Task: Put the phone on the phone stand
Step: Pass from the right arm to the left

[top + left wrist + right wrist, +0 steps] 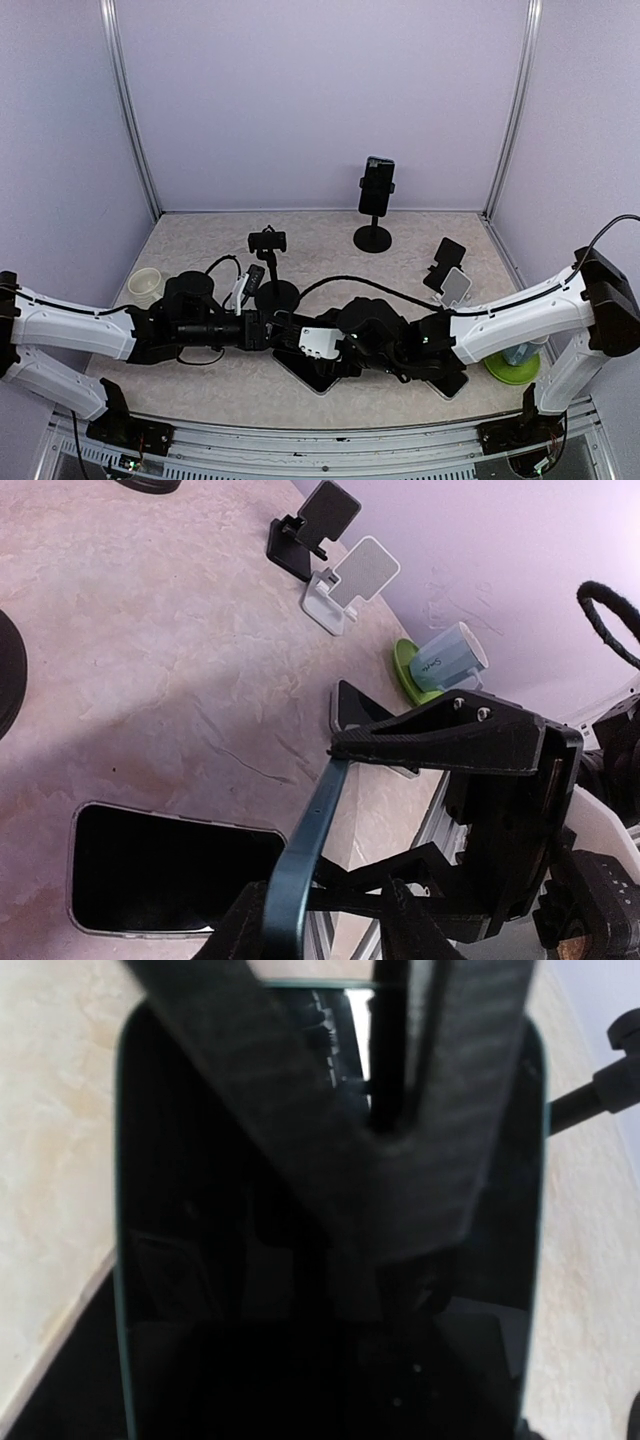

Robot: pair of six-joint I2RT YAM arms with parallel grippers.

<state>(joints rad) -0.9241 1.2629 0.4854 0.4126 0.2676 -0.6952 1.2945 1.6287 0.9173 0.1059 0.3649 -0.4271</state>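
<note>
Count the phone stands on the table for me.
4: tall pole stand at back centre; shorter pole stand left of centre; black desk stand and white desk stand side by side at right. More may be hidden from view.

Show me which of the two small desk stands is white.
The white stand, the nearer of the pair; the black stand sits just behind it.

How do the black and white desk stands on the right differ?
The black desk stand is dark all over; the white desk stand has a grey face with a white rim. The black one sits farther from the arm bases; the white one is nearer the green plate. Both are small, empty, with tilted back plates.
</note>
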